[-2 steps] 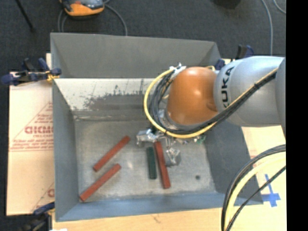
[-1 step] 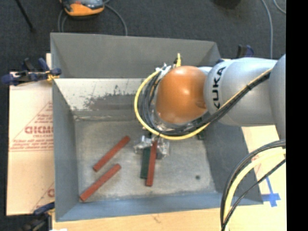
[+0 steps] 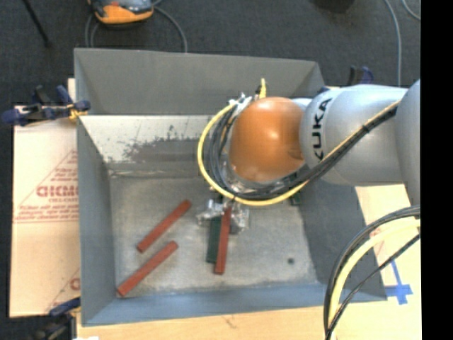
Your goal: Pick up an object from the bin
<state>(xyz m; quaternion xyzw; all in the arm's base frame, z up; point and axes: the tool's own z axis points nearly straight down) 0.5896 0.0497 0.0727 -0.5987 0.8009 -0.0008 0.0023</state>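
Beneath my orange wrist cover (image 3: 265,140), my gripper (image 3: 224,217) hangs low over the middle of the grey bin (image 3: 92,211), right at the upper end of a red stick (image 3: 221,253). That stick lies nearly upright in the view, pressed side by side against a dark green stick (image 3: 211,250) on its left. From this angle I cannot tell whether my gripper is released or clenched, nor whether it grasps either stick. Further left on the bin floor, well apart from me, a second red stick (image 3: 164,226) and a third red stick (image 3: 147,268) lie slanted and roughly parallel.
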